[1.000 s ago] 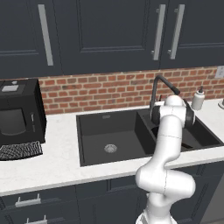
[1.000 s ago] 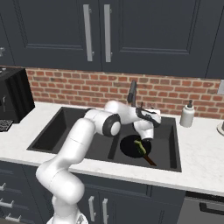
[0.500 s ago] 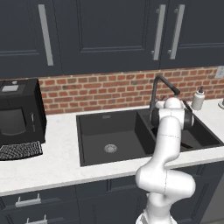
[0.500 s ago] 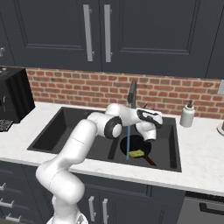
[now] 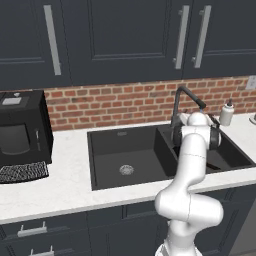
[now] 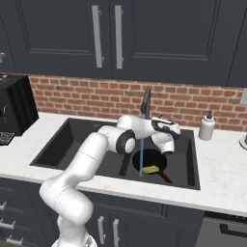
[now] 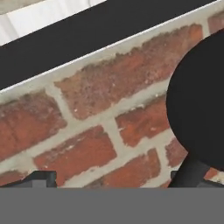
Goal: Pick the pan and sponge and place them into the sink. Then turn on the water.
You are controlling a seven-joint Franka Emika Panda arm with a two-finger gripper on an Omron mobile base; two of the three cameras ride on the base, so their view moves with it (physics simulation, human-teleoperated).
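Jaws spread wide and empty, gripper [image 7: 109,181] facing brick wall [image 7: 87,127], arm bent over sink [image 6: 188,179], water [image 6: 141,157] running

The arm [image 5: 192,165] hides most of the small right side of the sink [image 5: 235,155] in the left base view. In the right base view, the pan [image 6: 150,161] is partly behind the arm, and the sponge [image 6: 150,169] is plain to see. The faucet [image 7: 199,100] is cut off at the edge of the hand view.

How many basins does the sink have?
2: a wide left basin and a smaller right basin, which holds the pan and the sponge.
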